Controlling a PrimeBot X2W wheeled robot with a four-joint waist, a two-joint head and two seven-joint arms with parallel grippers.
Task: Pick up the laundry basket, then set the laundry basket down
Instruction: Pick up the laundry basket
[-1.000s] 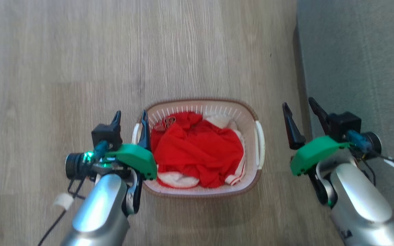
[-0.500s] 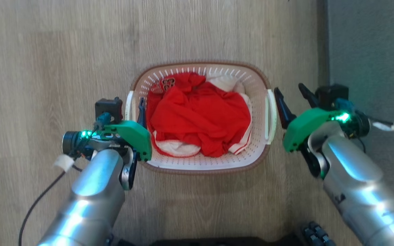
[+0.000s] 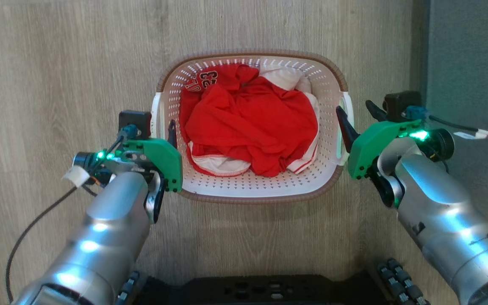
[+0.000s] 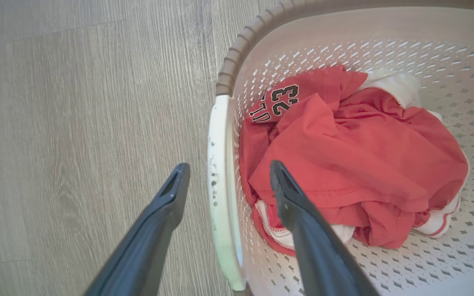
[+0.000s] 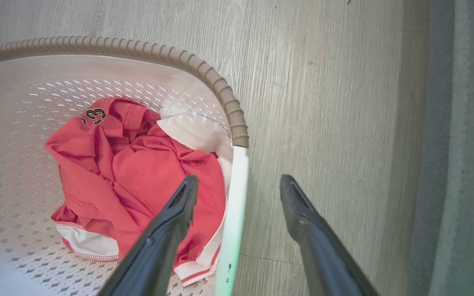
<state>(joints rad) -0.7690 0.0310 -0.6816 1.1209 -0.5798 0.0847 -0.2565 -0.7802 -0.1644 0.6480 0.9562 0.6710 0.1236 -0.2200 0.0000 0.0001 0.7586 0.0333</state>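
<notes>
While both jaws gape astride handles (image 4: 220,185), laundry basket (image 3: 252,55) near grey edge (image 3: 428,51) rightward, floor (image 3: 57,63) leftward.

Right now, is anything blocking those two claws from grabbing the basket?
Nothing visible. The left gripper and right gripper, both open, each straddle a white handle of the laundry basket; the red clothes lie near the inner fingers.

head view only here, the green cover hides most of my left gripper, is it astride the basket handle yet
Observer: Yes. Left wrist view: the left gripper is open, one finger outside the left handle, the other inside the laundry basket above the red jersey.
Operator: right side closed on anything
Observer: No. Right wrist view: the right gripper is open astride the right handle, with floor showing between handle and outer finger.
</notes>
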